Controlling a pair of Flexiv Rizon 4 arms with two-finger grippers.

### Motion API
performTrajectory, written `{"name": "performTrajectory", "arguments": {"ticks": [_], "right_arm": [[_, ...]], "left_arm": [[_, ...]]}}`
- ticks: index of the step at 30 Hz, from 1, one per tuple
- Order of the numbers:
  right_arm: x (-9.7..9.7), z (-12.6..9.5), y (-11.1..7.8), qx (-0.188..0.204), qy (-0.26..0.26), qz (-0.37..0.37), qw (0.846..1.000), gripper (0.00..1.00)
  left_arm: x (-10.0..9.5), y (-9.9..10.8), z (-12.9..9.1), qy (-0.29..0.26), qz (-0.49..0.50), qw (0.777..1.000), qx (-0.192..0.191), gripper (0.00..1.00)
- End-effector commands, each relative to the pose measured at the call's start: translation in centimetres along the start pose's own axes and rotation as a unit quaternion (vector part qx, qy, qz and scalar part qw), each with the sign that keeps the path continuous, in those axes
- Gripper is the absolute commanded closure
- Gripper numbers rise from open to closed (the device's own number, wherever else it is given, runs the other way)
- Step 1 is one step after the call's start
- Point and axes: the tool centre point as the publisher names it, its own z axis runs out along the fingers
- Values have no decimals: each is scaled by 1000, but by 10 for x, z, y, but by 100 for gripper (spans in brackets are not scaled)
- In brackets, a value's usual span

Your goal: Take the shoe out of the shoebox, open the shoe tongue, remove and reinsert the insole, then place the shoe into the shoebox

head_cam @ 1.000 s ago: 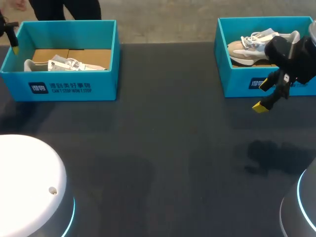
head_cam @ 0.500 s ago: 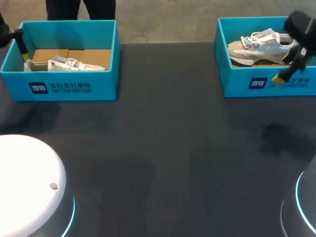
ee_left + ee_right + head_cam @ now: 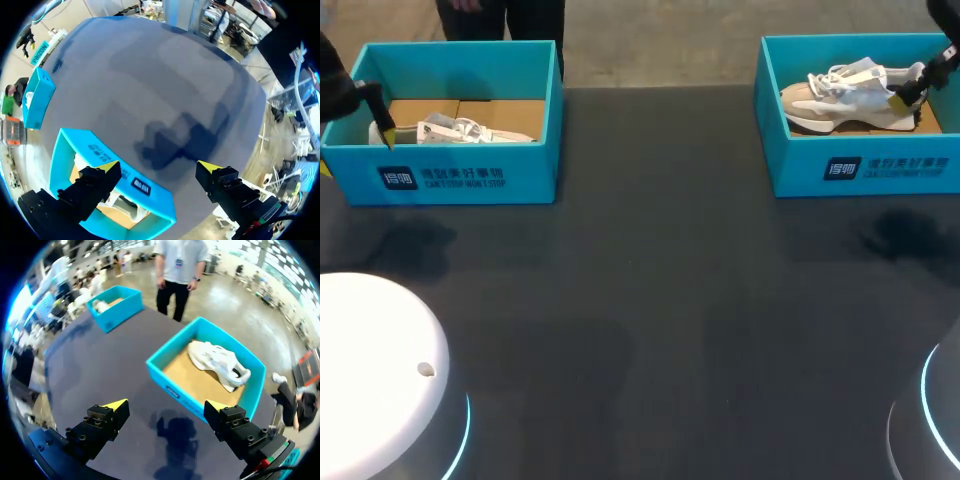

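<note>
Right gripper (image 3: 166,407) spread wide over the dark table (image 3: 100,370).
Shoebox (image 3: 172,386) ahead at one o'clock holds a white shoe (image 3: 218,363); a second box (image 3: 116,310), at eleven, perhaps holds another.

Both boxes teal w/ dark blue label + white print, brown cardboard inside: shoebox (image 3: 167,382) ahead of right gripper (image 3: 166,404), other shoebox (image 3: 150,199) by left gripper (image 3: 160,166). Shoe (image 3: 217,362) white/beige, other shoe (image 3: 455,130) white. Gripper tips yellow, rest black. Table (image 3: 670,300) dark grey.

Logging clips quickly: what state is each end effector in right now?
Left end effector: open, holding nothing.
Right end effector: open, holding nothing.
</note>
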Motion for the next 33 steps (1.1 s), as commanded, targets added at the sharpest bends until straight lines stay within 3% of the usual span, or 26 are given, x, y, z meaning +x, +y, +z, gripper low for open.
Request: {"name": "performTrajectory", "arguments": {"ticks": [1, 28, 33], "right_arm": [[-10, -2, -1, -10, -12, 20, 1000, 0], [-10, -2, -1, -10, -12, 20, 1000, 0], [-42, 11, 13, 16, -52, 83, 995, 0]], "left_arm": [[0, -11, 6, -2, -11, 1000, -2, 0], [-2, -14, 7, -1, -12, 1000, 0, 0], [-2, -14, 7, -1, -12, 1000, 0, 0]]}}
